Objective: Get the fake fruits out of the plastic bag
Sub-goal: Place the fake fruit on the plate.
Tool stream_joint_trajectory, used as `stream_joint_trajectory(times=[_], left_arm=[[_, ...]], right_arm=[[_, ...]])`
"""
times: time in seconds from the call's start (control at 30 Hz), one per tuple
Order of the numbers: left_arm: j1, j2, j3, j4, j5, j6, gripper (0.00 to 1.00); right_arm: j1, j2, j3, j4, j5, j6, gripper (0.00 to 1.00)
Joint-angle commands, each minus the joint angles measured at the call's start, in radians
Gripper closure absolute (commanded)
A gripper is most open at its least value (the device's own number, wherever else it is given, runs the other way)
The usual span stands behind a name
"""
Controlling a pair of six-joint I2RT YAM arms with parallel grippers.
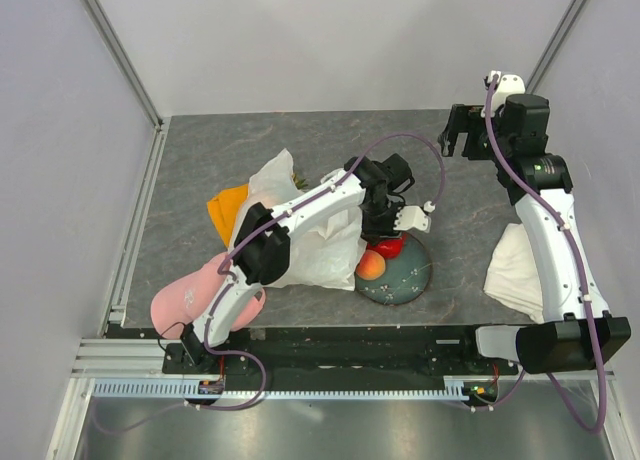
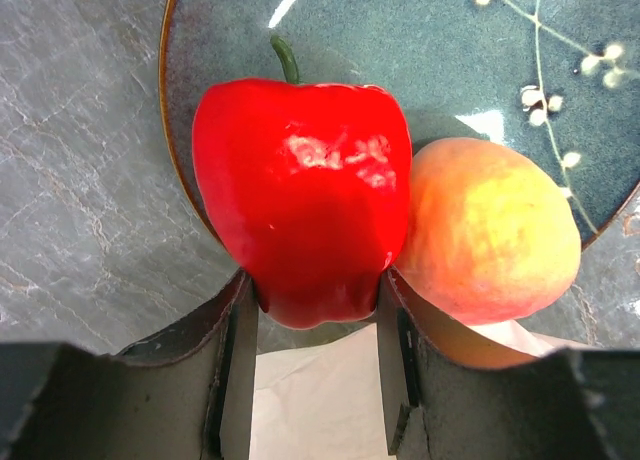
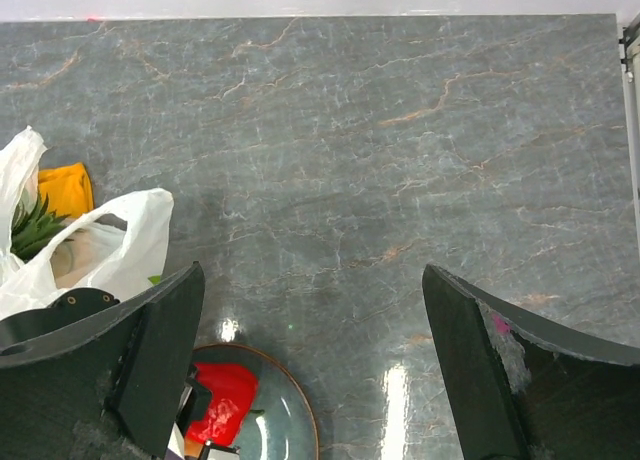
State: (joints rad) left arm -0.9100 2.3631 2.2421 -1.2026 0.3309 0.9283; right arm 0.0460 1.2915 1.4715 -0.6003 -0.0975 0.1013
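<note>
Top view: the left end effector [image 1: 385, 230] reaches past the plastic bag [image 1: 322, 242] and holds a red pepper [image 1: 388, 248] at the plate [image 1: 416, 271], beside a peach [image 1: 371, 266]. The arm hides the bag's mouth.

Left wrist view: half-closed jaws pinch the pepper's narrow end. It looks due for release, then a lift clear. Whether it rests on the plate is unclear.

Right wrist view: the right end effector [image 3: 312, 280] gapes wide and empty above the tabletop [image 3: 400, 130]. Pineapple leaves [image 3: 30, 225] poke from the bag.

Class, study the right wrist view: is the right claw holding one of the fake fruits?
No, the right claw stands wide open above the grey table, with nothing gripped in it.
</note>
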Motion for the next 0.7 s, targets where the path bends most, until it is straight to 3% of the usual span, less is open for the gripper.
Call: stream_joint_trajectory(times=[0.0, 0.13, 0.2, 0.3, 0.33, 0.67], left_arm=[[-0.009, -0.022, 0.01, -0.023, -0.009, -0.054, 0.87], [-0.012, -0.031, 0.025, -0.005, -0.021, -0.08, 0.58], [-0.016, -0.041, 0.04, 0.0, -0.018, -0.1, 0.37], [-0.035, -0.074, 0.063, 0.006, -0.012, -0.134, 0.21], [-0.039, -0.085, 0.079, 0.006, -0.012, -0.156, 0.11], [-0.033, -0.343, 0.205, 0.044, 0.056, -0.403, 0.07]], right_arm=[[-0.009, -0.006, -0.007, 0.025, -0.025, 0.023, 0.02], [-0.011, -0.004, 0.0, 0.025, -0.039, 0.029, 0.02], [-0.011, 0.0, 0.012, 0.022, -0.042, 0.029, 0.02], [-0.011, 0.009, 0.042, 0.014, -0.051, 0.028, 0.02], [-0.011, 0.011, 0.05, 0.013, -0.054, 0.028, 0.02], [-0.011, 0.101, 0.104, 0.013, -0.093, 0.063, 0.04]])
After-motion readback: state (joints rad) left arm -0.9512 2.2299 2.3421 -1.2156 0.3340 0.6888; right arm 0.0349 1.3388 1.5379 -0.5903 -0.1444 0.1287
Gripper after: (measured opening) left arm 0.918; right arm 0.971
